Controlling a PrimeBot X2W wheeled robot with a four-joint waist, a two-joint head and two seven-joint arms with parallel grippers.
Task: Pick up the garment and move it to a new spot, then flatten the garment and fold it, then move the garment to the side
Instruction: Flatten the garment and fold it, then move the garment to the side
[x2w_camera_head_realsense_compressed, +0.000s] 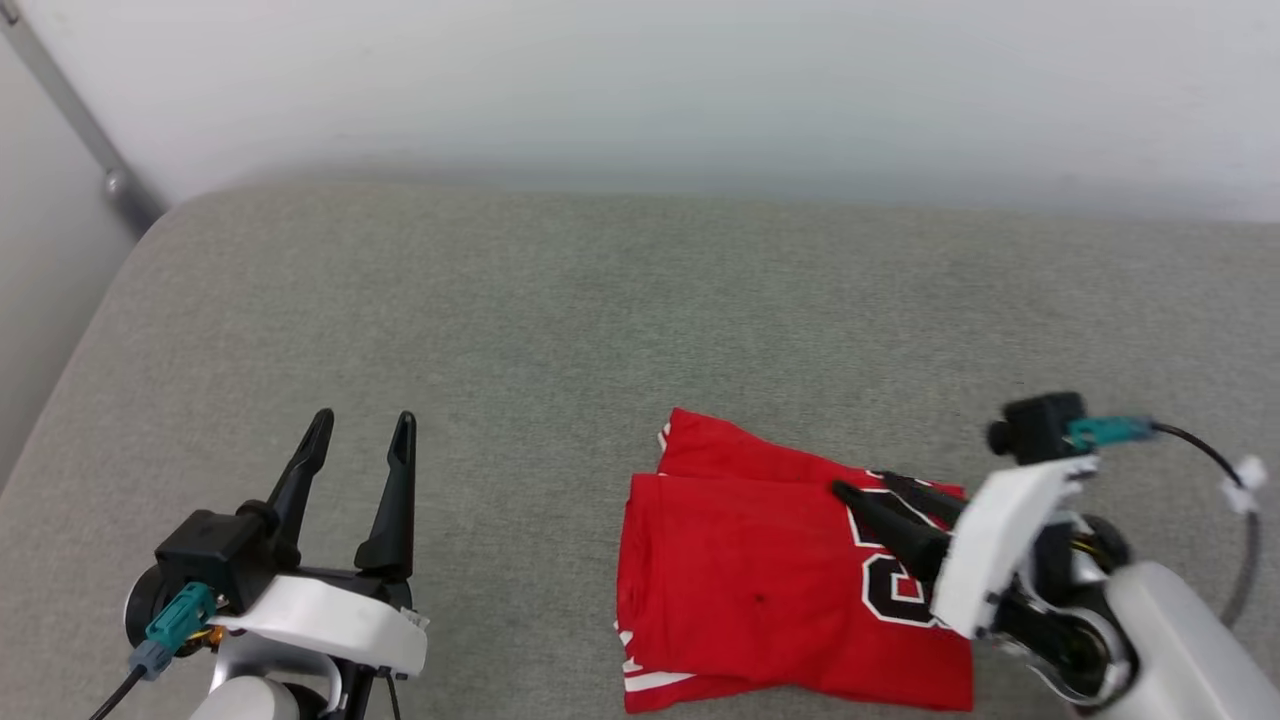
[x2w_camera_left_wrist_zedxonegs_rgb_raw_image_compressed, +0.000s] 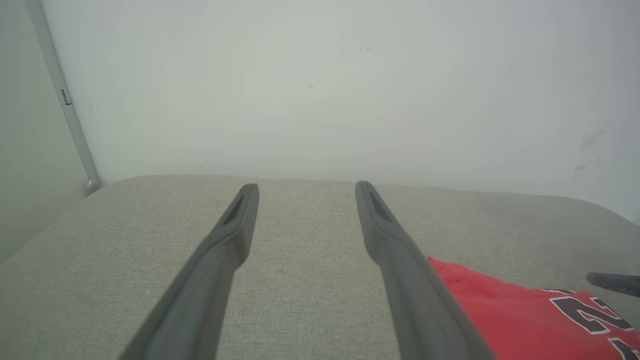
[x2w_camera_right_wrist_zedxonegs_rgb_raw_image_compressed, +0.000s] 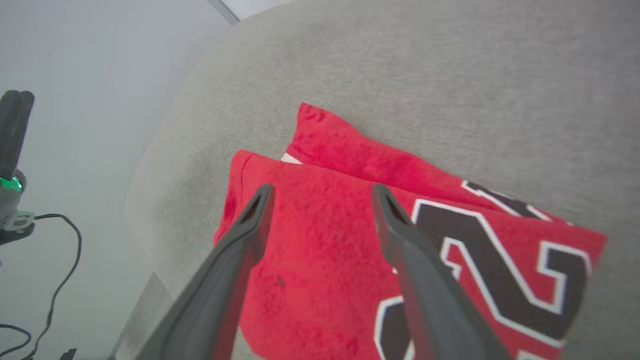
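Note:
The garment (x2w_camera_head_realsense_compressed: 740, 580) lies folded into a red rectangle on the grey cushion, black white-outlined numbers showing at its right side and striped trim at its near-left corner. My right gripper (x2w_camera_head_realsense_compressed: 865, 487) hovers over its right half, fingers pointing left, open and holding nothing; in the right wrist view the garment (x2w_camera_right_wrist_zedxonegs_rgb_raw_image_compressed: 325, 240) lies under the spread fingers of the right gripper (x2w_camera_right_wrist_zedxonegs_rgb_raw_image_compressed: 322, 192). My left gripper (x2w_camera_head_realsense_compressed: 360, 425) stands open at the lower left, well apart from the cloth. In the left wrist view the left gripper (x2w_camera_left_wrist_zedxonegs_rgb_raw_image_compressed: 302, 190) is empty, with the garment (x2w_camera_left_wrist_zedxonegs_rgb_raw_image_compressed: 525, 315) at the lower right.
The grey cushion (x2w_camera_head_realsense_compressed: 560, 330) stretches wide to the left and behind the garment. A pale wall (x2w_camera_head_realsense_compressed: 640, 80) runs along its far edge. A grey pipe (x2w_camera_head_realsense_compressed: 80, 130) slants down at the far left corner. The cushion's left edge (x2w_camera_head_realsense_compressed: 60, 380) drops off.

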